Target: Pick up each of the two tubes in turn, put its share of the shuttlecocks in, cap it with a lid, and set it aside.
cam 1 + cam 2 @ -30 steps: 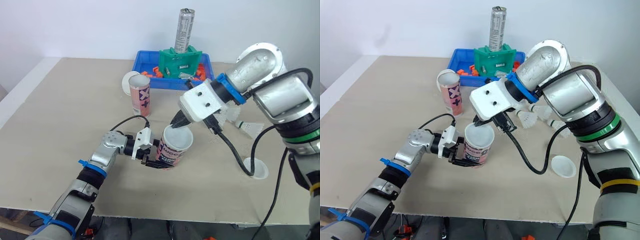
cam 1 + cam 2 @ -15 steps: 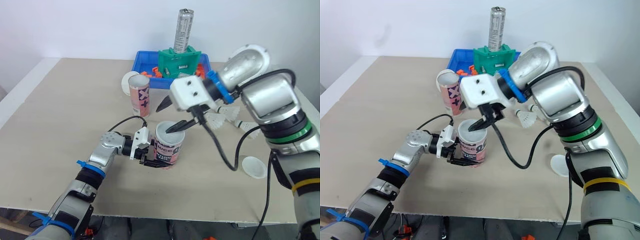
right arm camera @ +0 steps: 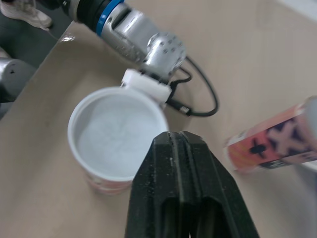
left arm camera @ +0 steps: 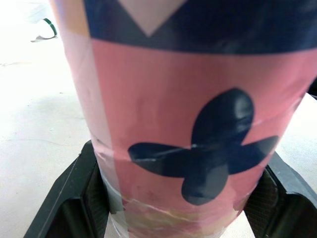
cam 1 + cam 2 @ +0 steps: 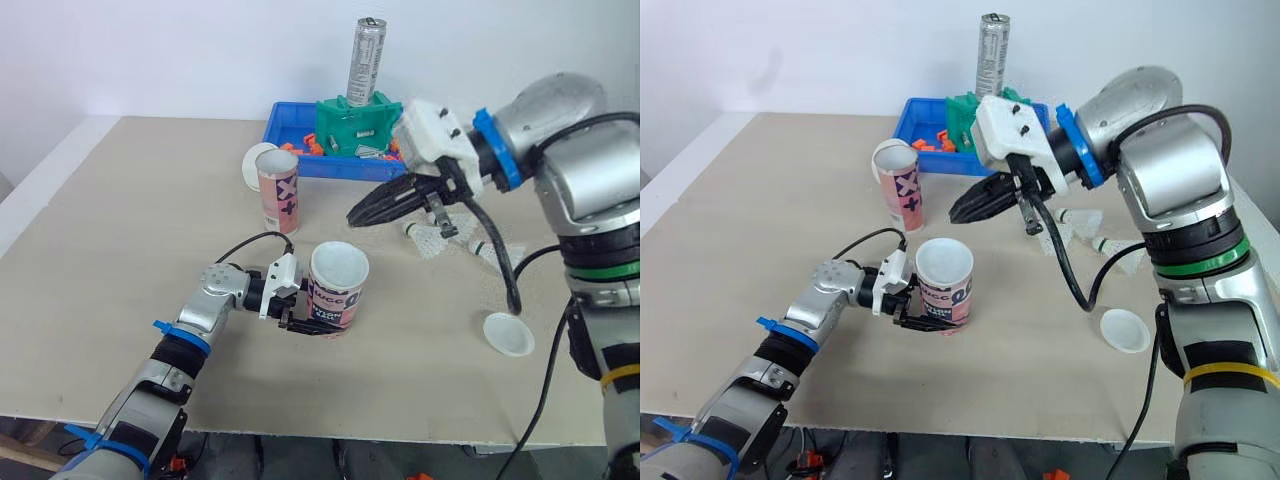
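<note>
The pink printed tube (image 5: 333,302) stands upright near the front middle of the bench (image 5: 120,220). Its base rests on the surface. A white lid (image 5: 339,265) sits on its top. The left gripper (image 5: 304,318) reaches in from the robot's left and is clamped on the tube's lower part. In the left wrist view its black fingers (image 4: 69,203) press against either side of the tube's wall.

The right gripper (image 5: 356,216) hangs above and behind the tube, well apart from it. Its fingers are pressed together and hold nothing, and it points toward the robot's left.

The second tube (image 5: 279,190) stands upright farther back, toward the tray, with its top open. Another lid (image 5: 250,164) lies just behind it on the bench. On the robot's right, white shuttlecocks (image 5: 428,241) lie loose on the bench under the right arm. A third lid (image 5: 508,334) lies rim-up nearer the front edge, apart from them.

At the back of the bench is a blue tray (image 5: 281,124) with small orange pieces (image 5: 298,148) in it. A green stand (image 5: 358,122) in the tray holds a tall silver can (image 5: 367,60) upright.
</note>
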`<state>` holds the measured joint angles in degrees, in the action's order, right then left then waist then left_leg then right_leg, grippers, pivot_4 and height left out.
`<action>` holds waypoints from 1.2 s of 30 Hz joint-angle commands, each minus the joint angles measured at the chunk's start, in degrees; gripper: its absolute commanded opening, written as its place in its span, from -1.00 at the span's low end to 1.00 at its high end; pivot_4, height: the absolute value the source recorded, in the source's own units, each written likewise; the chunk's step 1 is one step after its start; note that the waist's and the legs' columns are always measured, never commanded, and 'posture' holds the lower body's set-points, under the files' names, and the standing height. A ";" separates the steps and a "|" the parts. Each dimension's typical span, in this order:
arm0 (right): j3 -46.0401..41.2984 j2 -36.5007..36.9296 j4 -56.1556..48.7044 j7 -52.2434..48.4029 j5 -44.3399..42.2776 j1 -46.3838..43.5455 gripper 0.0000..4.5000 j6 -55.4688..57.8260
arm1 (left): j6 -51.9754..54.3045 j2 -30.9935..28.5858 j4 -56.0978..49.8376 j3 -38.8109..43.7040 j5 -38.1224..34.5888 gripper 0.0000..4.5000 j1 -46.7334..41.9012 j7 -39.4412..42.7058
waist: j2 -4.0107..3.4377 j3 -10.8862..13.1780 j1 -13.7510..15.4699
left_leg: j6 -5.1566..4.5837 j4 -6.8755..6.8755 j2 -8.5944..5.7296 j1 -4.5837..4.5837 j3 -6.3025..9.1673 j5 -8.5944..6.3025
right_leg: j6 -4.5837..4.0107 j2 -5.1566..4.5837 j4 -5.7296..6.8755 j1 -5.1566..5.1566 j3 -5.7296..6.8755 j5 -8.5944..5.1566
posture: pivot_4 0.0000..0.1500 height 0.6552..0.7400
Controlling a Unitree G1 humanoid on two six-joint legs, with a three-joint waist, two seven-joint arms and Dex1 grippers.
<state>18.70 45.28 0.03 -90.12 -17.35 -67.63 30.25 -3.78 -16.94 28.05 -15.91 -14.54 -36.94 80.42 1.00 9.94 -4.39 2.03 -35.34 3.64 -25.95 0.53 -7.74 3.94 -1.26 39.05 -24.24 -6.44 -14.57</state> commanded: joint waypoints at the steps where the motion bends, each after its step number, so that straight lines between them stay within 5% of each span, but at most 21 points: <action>1: 0.58 -0.35 -3.46 -1.46 -0.23 0.19 -0.98 0.09 | 0.64 -1.25 2.05 -0.40 2.48 0.44 0.53 -0.68 | 0.00 0.00 0.00 | 0.00 0.00 0.00 0.00 0.01 0.00 | 0.00 0.01 0.00 0.00 0.00 0.00 | 1.00 0.71; 10: 8.70 -0.42 -9.25 -2.38 0.55 1.72 -0.98 -0.44 | 1.15 -1.60 1.47 -0.50 2.44 0.44 0.88 -0.45 | 0.00 0.00 -0.01 | 0.00 0.00 0.00 -0.03 0.00 0.00 | 0.00 0.00 0.00 -0.03 0.00 0.00 | 1.00 0.71; 20: 20.86 -2.92 -5.99 -1.32 19.54 5.06 -0.98 -15.07 | 1.56 -1.25 1.70 -0.36 2.58 0.44 0.52 -0.32 | 0.36 -0.72 -0.32 | 0.30 0.07 0.01 1.09 0.05 -0.27 | -0.09 0.00 -0.07 0.53 0.00 -0.07 | 1.00 0.71; 27: 18.31 -3.74 -6.22 -2.38 17.22 6.73 -0.98 -15.02 | 1.60 -0.87 2.00 -0.14 2.89 0.44 0.23 -0.38 | 0.48 -1.37 -0.55 | 0.94 0.11 -0.02 1.80 0.68 -0.68 | -0.33 -0.29 -0.92 1.04 0.50 -0.06 | 1.00 0.71; 33: 2.60 -5.60 -5.10 0.06 3.58 4.23 -0.98 -2.05 | 1.36 -0.54 2.12 -0.03 2.98 0.44 0.13 -0.35 | 0.44 -1.33 -0.35 | 0.97 0.14 -0.08 1.66 0.40 -0.71 | -0.39 -0.62 -0.95 0.92 0.63 0.03 | 1.00 0.71; 36: -2.37 -2.85 -4.29 1.78 1.08 4.26 -0.57 1.72 | 1.36 -0.43 2.07 0.17 3.05 0.44 0.12 -0.19 | 0.35 -1.28 0.18 | 0.90 0.17 -0.14 1.21 0.47 -0.69 | -0.07 -0.54 -0.90 0.70 0.60 0.41 | 1.00 0.71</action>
<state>21.09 40.40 -4.04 -88.91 -14.20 -62.33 29.56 -2.68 -16.66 28.99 -15.67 -12.61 -37.03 80.85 1.35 8.66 -4.20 2.90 -35.17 3.52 -24.95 1.09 -8.46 3.90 -1.68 38.15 -23.70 -5.84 -14.19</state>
